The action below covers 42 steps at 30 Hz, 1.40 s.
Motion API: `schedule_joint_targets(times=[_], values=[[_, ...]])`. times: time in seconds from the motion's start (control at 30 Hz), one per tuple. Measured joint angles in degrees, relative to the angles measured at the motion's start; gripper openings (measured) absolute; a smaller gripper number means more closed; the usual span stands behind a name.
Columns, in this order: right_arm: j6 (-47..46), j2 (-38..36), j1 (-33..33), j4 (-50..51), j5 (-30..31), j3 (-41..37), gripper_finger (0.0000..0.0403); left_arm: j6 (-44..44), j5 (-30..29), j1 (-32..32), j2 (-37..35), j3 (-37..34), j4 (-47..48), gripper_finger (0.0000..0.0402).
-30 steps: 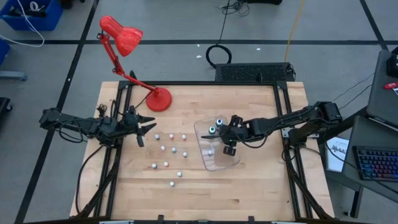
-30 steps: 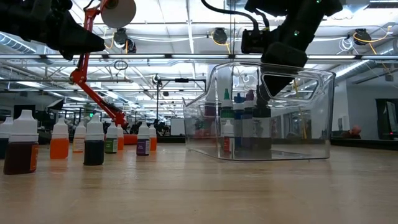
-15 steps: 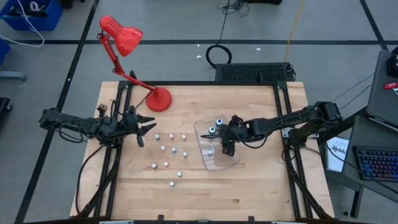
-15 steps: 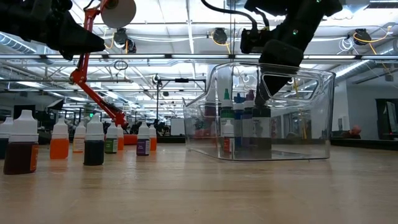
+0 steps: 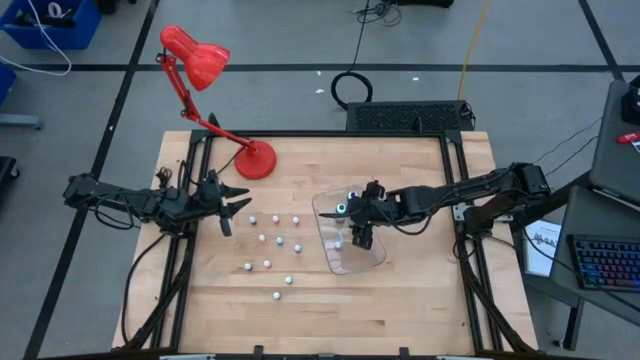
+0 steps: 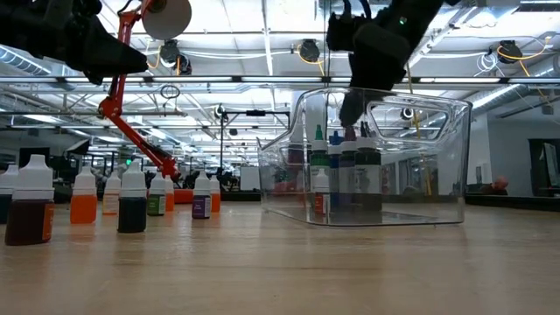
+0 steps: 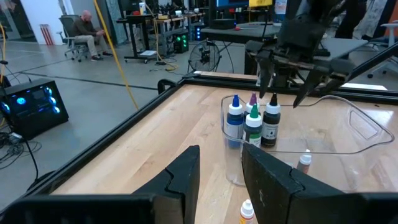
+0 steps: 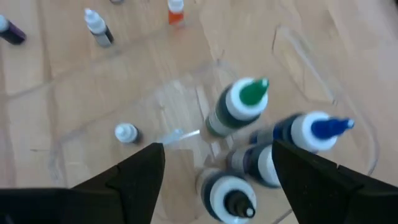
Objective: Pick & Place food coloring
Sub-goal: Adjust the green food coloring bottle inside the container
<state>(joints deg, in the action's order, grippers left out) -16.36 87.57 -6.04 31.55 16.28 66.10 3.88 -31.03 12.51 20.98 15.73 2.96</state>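
- R tool [image 5: 362, 236] hangs over the clear tray [image 5: 372, 262], fingers spread wide, nothing between them. From the R wrist view I see both fingers [image 8: 124, 180] either side of the bottles below, touching none.
- Right under it: four tall bottles grouped at one end of the tray. Green tip [image 8: 239, 106], blue tip [image 8: 311, 134], black cap [image 8: 229, 198], and a purple tip [image 7: 253, 101] that I only catch from the L wrist view.
- One tiny bottle [image 8: 126, 132] also stands in the tray, apart from that group, towards the tray's middle.
- In the low view the R tool [image 6: 354, 109] sits at the tray's rim level, above the bottle tops; I see no gap between them.
- Rest of the food coloring: small bottles [image 5: 268, 238] loose on the wooden surface [image 5: 400, 310], between the two arms, upright, well apart from each other. Low view shows brown [image 6: 29, 213], orange [image 6: 83, 200], dark blue-green [image 6: 132, 203] and purple [image 6: 201, 199] ones in a row.
- L tool [image 5: 232, 208] waits near the L edge of the surface, just beside the loose bottles. Its fingers [image 7: 183, 177] stand narrowly apart, holding nothing, touching nothing.
- Red desk lamp [image 5: 205, 75] at the far L corner of the surface, base [image 5: 256, 159] on the wood.
- A seated person [image 7: 84, 28] far off in the room.
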Motion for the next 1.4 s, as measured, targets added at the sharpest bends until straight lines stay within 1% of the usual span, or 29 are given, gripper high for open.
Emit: schedule_joint_targets(times=[0.23, 0.57, 0.67, 0.77, 0.93, 1.23, 1.3, 1.4], values=[[7.0, 0.1, 0.7, -1.8, 0.2, 1.1, 0.0279, -0.1, 0.0, 0.0, 0.0, 0.0, 0.3, 0.0124], [14.0, 0.4, 5.8, -6.0, -0.4, 1.1, 0.0279, 0.0, 0.0, 0.0, 0.0, 0.0, 0.3, 0.0124], [14.5, 2.0, 7.0, -7.7, -4.2, 1.2, 0.0279, 0.0, 0.0, 0.0, 0.0, 0.0, 0.3, 0.0124], [14.7, 5.2, 7.6, -8.1, -7.3, 1.1, 0.0279, 0.0, 0.0, 0.0, 0.0, 0.0, 0.3, 0.0124], [16.2, 9.6, 7.6, -8.9, -7.5, 1.1, 0.0279, 0.0, 0.0, 0.0, 0.0, 0.0, 0.3, 0.0124], [16.1, 9.3, 7.8, -10.1, -7.4, 1.1, 0.0278, 0.1, 0.0, 0.0, 0.0, 0.0, 0.6, 0.0124], [16.0, 9.4, 8.0, -9.8, -7.4, 1.1, 0.0271, 0.7, 0.0, 0.0, 0.0, 0.0, 0.8, 0.0124], [15.6, 9.4, 8.6, -10.1, -7.4, 1.1, 0.0243, 1.0, 0.0, 0.0, 0.0, 0.0, 0.9, 0.0124]])
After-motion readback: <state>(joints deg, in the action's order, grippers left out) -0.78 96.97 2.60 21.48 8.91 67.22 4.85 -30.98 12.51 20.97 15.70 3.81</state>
